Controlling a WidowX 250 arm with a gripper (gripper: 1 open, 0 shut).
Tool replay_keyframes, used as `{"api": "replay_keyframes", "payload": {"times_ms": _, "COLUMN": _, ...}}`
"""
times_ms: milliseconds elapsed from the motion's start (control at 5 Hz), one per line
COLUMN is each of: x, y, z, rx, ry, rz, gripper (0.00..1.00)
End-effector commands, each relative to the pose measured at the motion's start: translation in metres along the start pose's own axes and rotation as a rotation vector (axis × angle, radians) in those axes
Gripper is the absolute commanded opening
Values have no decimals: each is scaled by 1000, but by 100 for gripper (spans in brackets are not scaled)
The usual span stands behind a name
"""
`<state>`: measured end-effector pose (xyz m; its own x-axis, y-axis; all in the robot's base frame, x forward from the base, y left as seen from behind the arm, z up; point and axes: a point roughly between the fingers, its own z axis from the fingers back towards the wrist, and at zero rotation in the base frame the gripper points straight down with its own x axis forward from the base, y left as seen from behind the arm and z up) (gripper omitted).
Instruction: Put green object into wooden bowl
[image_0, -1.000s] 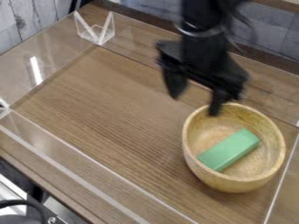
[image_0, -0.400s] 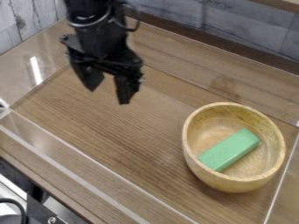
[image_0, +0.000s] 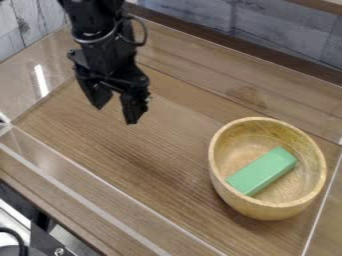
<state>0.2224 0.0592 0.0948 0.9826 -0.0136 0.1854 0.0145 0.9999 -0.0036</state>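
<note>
The green object (image_0: 261, 171), a flat bright green bar, lies inside the wooden bowl (image_0: 311, 151) at the right of the table, tilted across the bowl's floor. My gripper (image_0: 114, 106) hangs over the left middle of the table, well away from the bowl. Its two dark fingers point down and stand apart with nothing between them, so it is open and empty.
The brown wood-grain tabletop (image_0: 147, 160) is ringed by low clear plastic walls (image_0: 80, 195). A small clear stand (image_0: 107, 32) sits at the back left. A pale plank wall runs behind the table.
The gripper has moved from above the bowl's rim far to the left across the table, staying open. The green bar rests in the bowl throughout.
</note>
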Motion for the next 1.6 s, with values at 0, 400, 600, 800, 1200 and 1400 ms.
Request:
{"api": "replay_keyframes", "payload": {"times_ms": 0, "x": 6, "y": 14, "z": -12, "rx": 12, "ry": -7, "rz": -30, "gripper": 100}}
{"api": "replay_keyframes", "payload": {"times_ms": 400, "x": 13, "y": -12, "z": -28, "rx": 42, "ry": 15, "rz": 69, "gripper": 100}}
{"api": "replay_keyframes", "payload": {"times_ms": 600, "x": 21, "y": -5, "z": -26, "rx": 45, "ry": 23, "rz": -18, "gripper": 100}}
{"api": "replay_keyframes", "payload": {"times_ms": 800, "x": 25, "y": 4, "z": -26, "rx": 39, "ry": 33, "rz": -68, "gripper": 100}}
{"api": "replay_keyframes", "payload": {"times_ms": 1200, "x": 33, "y": -29, "z": -5, "rx": 44, "ry": 37, "rz": -41, "gripper": 100}}
{"api": "replay_keyframes", "payload": {"times_ms": 1400, "x": 30, "y": -4, "z": -9, "rx": 28, "ry": 30, "rz": -82, "gripper": 100}}
